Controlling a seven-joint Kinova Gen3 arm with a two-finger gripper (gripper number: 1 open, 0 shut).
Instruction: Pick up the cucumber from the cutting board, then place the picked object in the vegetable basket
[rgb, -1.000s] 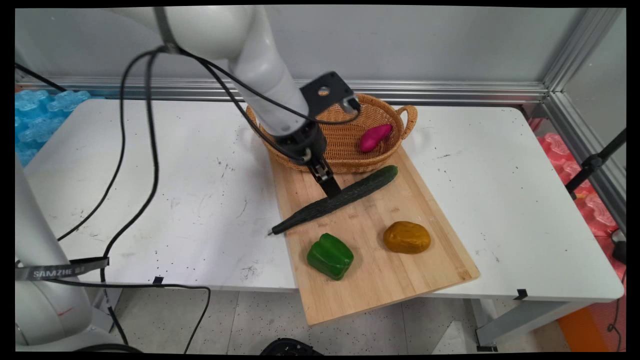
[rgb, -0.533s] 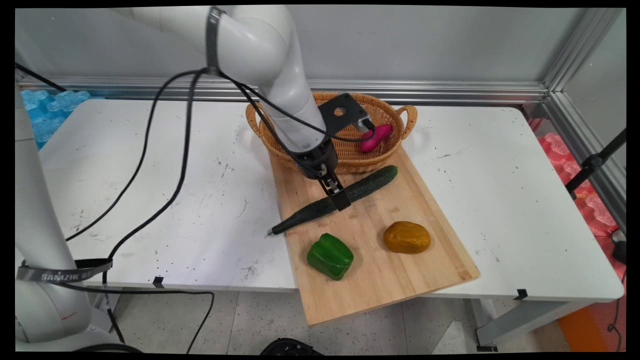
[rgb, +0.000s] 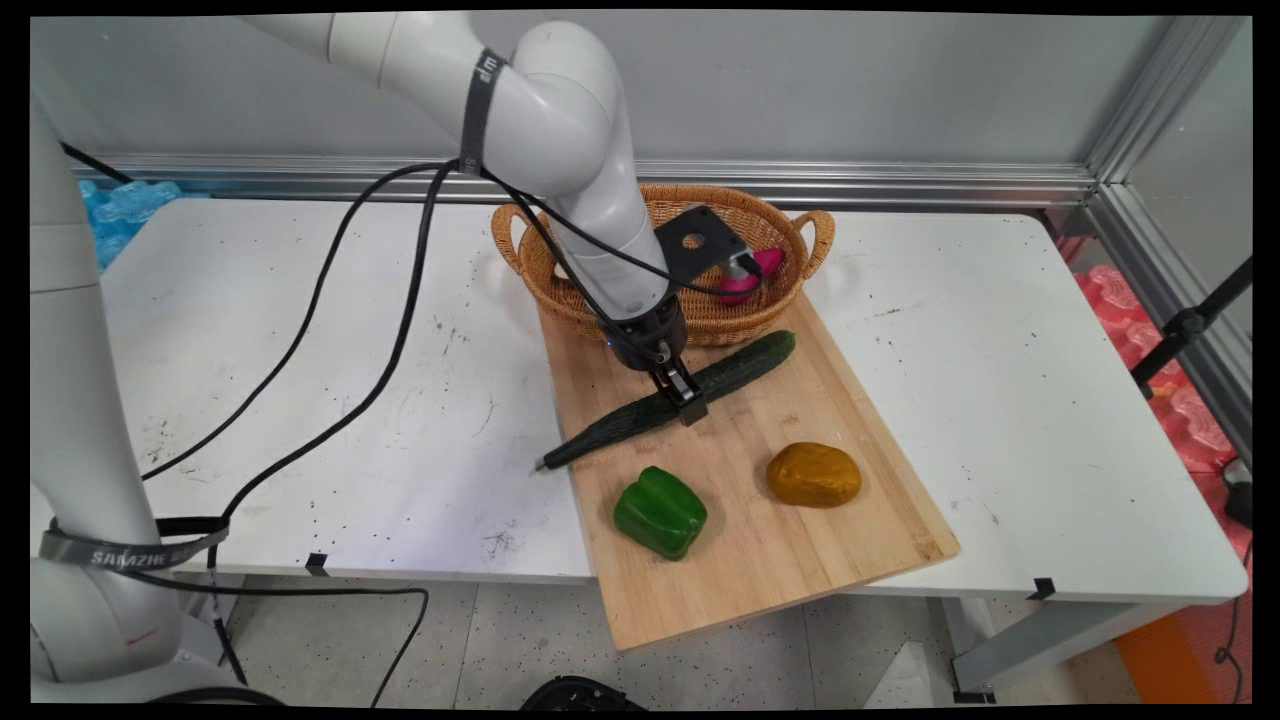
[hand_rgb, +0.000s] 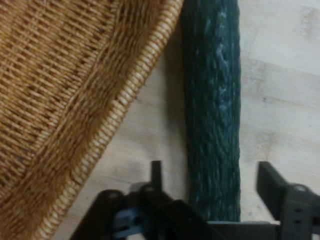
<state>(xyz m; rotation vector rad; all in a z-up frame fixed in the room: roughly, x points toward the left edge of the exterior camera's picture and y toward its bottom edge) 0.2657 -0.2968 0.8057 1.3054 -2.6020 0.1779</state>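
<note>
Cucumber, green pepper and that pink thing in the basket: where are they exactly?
cucumber (rgb: 740, 367), main view, its thick upper half.
green bell pepper (rgb: 660, 512), main view, middle of its top face.
pink vegetable (rgb: 765, 265), main view, the end showing beside the arm's black bracket.

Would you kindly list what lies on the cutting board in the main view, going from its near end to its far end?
Green bell pepper → brownish-yellow potato-like piece → dark green cucumber, with the claw down over its middle → wicker basket resting on the board's far end.
</note>
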